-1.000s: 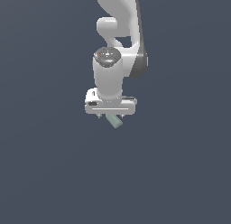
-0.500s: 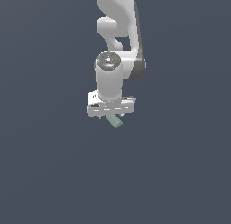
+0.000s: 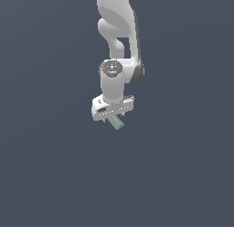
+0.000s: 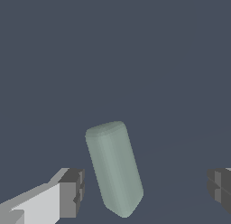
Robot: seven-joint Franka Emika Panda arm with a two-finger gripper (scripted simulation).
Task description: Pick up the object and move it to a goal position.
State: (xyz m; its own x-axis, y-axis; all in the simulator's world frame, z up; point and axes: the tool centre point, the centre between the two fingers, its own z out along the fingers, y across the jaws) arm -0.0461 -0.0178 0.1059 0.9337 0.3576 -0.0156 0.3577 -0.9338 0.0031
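The object (image 3: 117,123) is a small pale grey-green block with blunt ends, lying on the dark grey floor. In the exterior view its end pokes out just below the white hand of my gripper (image 3: 113,115), which hangs directly over it. In the wrist view the object (image 4: 115,169) lies at a slant between the two dark fingertips (image 4: 72,191), with a clear gap on each side. My gripper (image 4: 146,191) is open and its jaws touch nothing.
The white arm (image 3: 119,34) comes down from the top of the exterior view. Plain dark grey ground surrounds the block on all sides.
The wrist and hand have sunk a little lower toward the block and turned slightly. The block has not moved.
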